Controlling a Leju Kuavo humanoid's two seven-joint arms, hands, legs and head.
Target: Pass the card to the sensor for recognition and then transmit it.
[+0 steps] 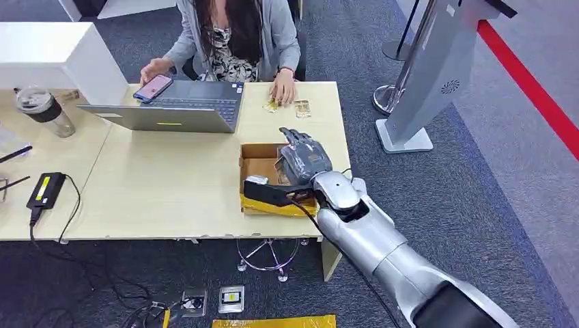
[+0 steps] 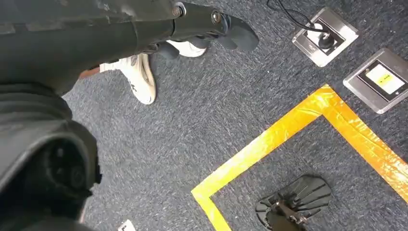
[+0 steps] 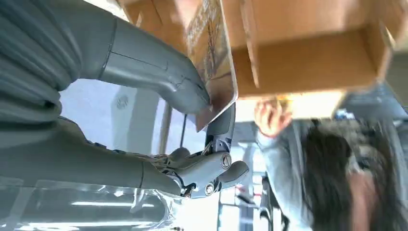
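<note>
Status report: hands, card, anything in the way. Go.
Right hand over the box, pinching a card between thumb and finger. Left hand hanging over carpet, holding nothing. Person's hand on the table beyond the box.

The robot's right arm (image 1: 382,246) is a brushed-silver metal tube with rounded joint housings, turning black near the shoulder. A thin black cable runs alongside it. Its right hand (image 1: 304,158) has a grey ribbed cover, a thick grey thumb and darker fingers (image 3: 219,127) fastened with small silver screws.
</note>
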